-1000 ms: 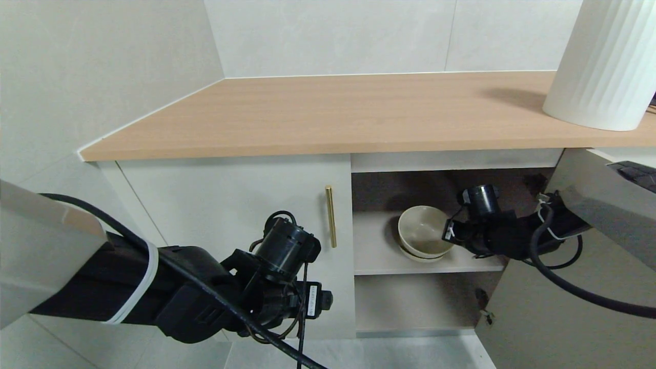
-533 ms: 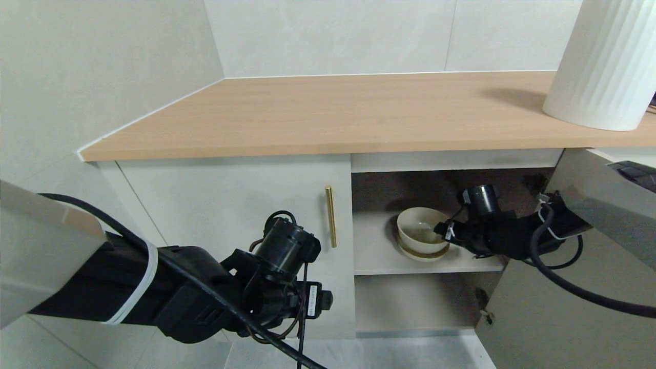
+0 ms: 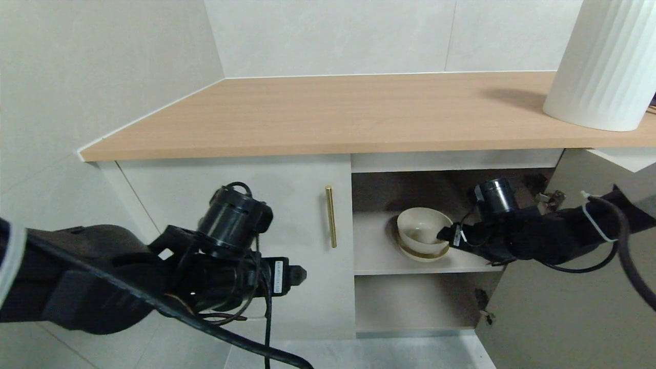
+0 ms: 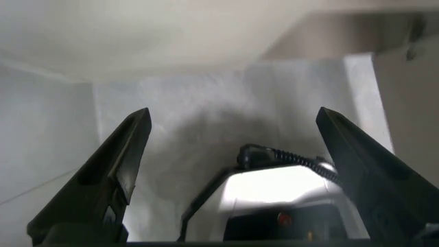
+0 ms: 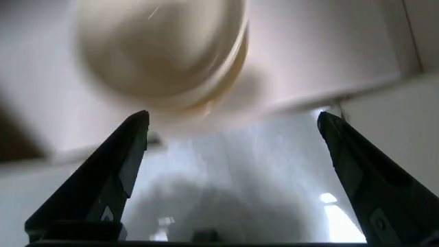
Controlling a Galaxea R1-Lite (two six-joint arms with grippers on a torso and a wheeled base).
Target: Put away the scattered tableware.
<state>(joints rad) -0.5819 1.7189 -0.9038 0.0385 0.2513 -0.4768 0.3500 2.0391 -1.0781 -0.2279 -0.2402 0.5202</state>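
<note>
Right hand spread wide, empty, just beside bowl, left hand likewise

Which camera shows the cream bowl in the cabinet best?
The head view: the bowl shows whole in the cabinet, stacked on another dish. The right wrist view has it close, cropped at the edge; the left wrist view faces away.

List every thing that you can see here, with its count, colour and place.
cupboard: one, pale grey, right half open
countertop: one, light wood, on the cupboard
ribbed vessel: one, white, countertop's right end
closed door: one, pale grey, cupboard's left half
handle: one, gold, upright on the closed door
bowl: one, cream, on the upper shelf inside
dish under the bowl: one, darker rim, same shelf
left tool: one, black, open, before the closed door
right tool: one, black, open, near the bowl
</note>
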